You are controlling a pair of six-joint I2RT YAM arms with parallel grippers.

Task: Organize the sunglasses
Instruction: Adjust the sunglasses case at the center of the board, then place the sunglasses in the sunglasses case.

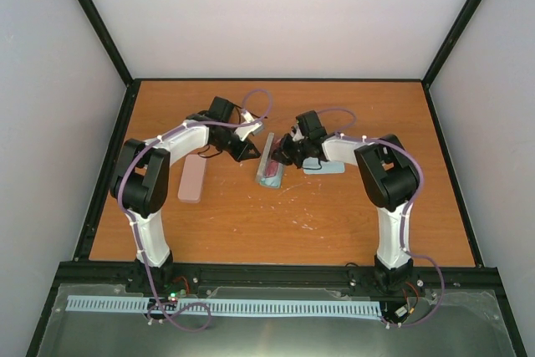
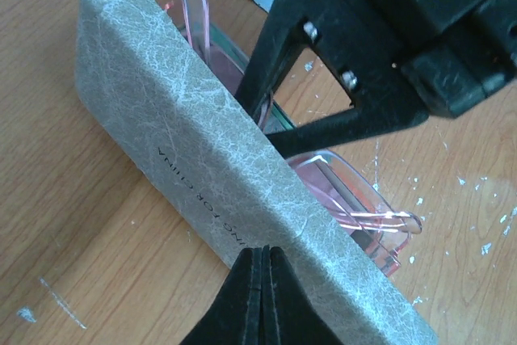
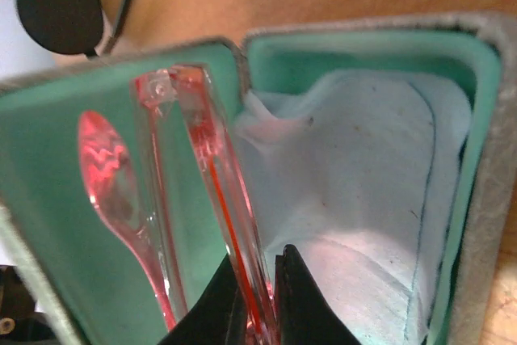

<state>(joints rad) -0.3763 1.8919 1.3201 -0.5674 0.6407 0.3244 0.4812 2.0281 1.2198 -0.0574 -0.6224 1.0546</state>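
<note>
An open grey case point(image 1: 272, 171) with green lining point(image 3: 48, 199) lies mid-table, its lid standing on edge point(image 2: 186, 135). Clear pink-framed glasses point(image 3: 202, 143) stand inside it, beside a light-blue cloth point(image 3: 355, 199). My right gripper point(image 3: 258, 260) is shut on the pink frame inside the case point(image 1: 282, 156). My left gripper point(image 2: 262, 252) is shut and empty, tips against the lid's outer side point(image 1: 248, 150).
A pink oblong case point(image 1: 192, 178) lies shut on the table to the right of the left arm's elbow. A light-blue cloth point(image 1: 330, 166) lies under the right arm's wrist. Black frame rails edge the wooden table point(image 1: 251, 223).
</note>
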